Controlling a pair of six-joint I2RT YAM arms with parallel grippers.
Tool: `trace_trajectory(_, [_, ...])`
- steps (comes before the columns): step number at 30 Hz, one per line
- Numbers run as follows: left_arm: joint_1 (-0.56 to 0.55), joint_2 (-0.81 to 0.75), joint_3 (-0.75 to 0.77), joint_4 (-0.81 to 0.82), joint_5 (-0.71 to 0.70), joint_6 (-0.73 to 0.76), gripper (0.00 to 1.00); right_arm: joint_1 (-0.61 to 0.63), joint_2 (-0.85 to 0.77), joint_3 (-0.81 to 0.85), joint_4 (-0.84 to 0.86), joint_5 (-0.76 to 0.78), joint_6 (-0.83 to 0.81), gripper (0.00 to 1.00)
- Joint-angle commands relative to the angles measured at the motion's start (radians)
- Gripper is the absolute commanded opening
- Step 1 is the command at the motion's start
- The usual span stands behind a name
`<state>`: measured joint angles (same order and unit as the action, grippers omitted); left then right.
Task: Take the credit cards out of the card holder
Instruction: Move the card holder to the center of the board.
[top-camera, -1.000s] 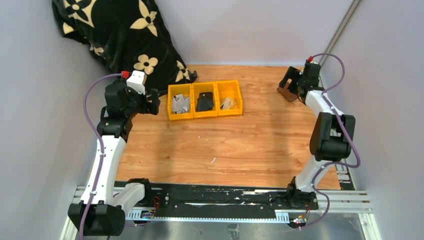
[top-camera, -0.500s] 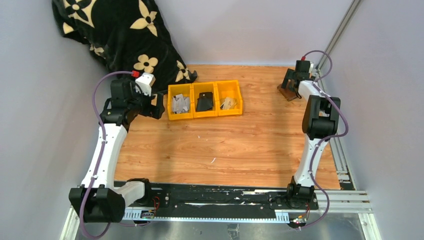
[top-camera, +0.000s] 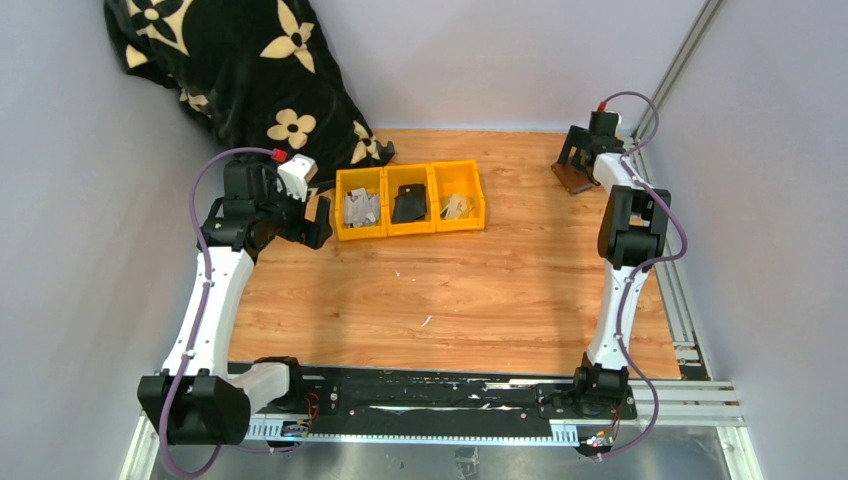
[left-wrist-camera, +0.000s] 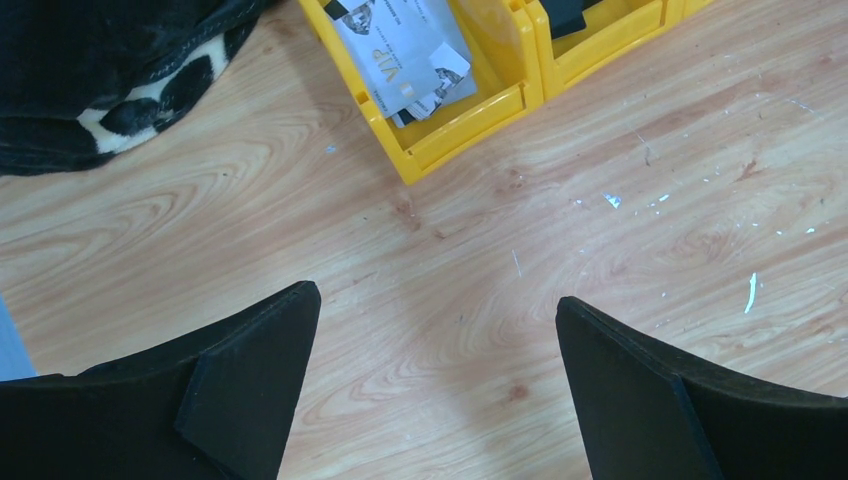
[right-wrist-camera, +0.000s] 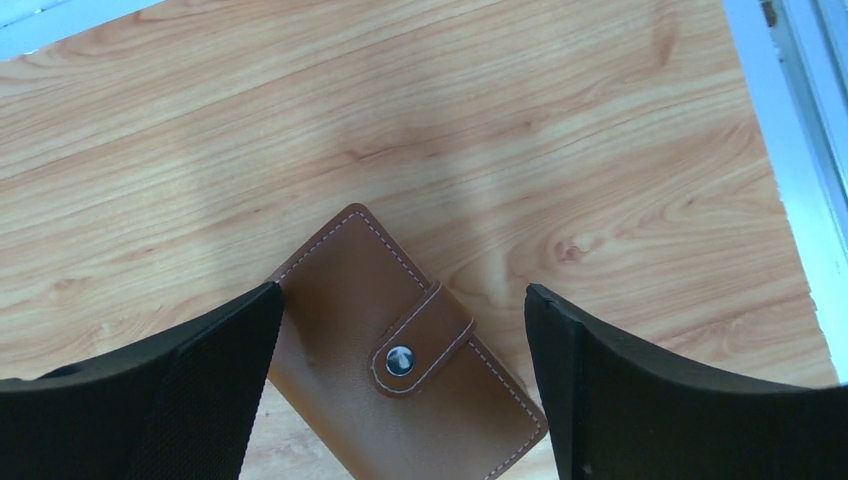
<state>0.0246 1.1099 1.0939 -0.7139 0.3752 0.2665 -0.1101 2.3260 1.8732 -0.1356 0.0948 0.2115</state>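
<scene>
As jaws gape, right end effector (right-wrist-camera: 400, 302) hovers above card holder (right-wrist-camera: 425, 425).

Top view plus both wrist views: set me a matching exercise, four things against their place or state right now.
Things
1 card holder
2 left gripper
3 flowered blanket
4 middle yellow bin

Places or states
A heaped in the far left corner
B snapped shut, lying flat
C jaws wide, holding nothing
D holds something black

Pairs: 1-B, 2-C, 3-A, 4-D

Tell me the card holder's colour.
The card holder is brown with pale stitching; best in the right wrist view.
</scene>
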Motion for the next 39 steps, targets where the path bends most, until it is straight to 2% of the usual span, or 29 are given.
trace_trajectory(1, [0.005,0.005,0.031,-0.02,0.015,0.013,1.0,0.01,0.038,-0.008,-0.077,-0.121,0.001,0.91])
trace_trajectory(7, [0.005,0.012,0.035,-0.043,0.006,0.018,1.0,0.025,-0.046,-0.099,-0.075,-0.176,-0.021,0.76])
trace_trajectory(10, [0.005,-0.002,0.03,-0.043,-0.004,0.025,1.0,0.029,-0.086,-0.124,-0.134,-0.2,-0.004,0.69])
trace_trajectory(15, [0.005,-0.022,0.027,-0.042,-0.035,0.043,1.0,0.055,-0.165,-0.22,-0.203,-0.208,-0.005,0.68])
trace_trajectory(19, [0.005,-0.025,0.023,-0.027,-0.061,0.036,1.0,0.104,-0.268,-0.373,-0.205,-0.179,0.015,0.66])
trace_trajectory(30, [0.006,-0.013,0.024,0.054,-0.125,-0.019,1.0,0.346,-0.518,-0.74,-0.247,-0.098,0.148,0.63])
trace_trajectory(35, [0.005,0.05,0.04,0.098,-0.151,-0.077,1.0,0.438,-0.635,-0.893,-0.252,-0.022,0.231,0.63])
trace_trajectory(39, [0.005,0.122,0.053,0.13,-0.151,-0.119,1.0,0.527,-0.72,-0.989,-0.211,-0.033,0.294,0.63])
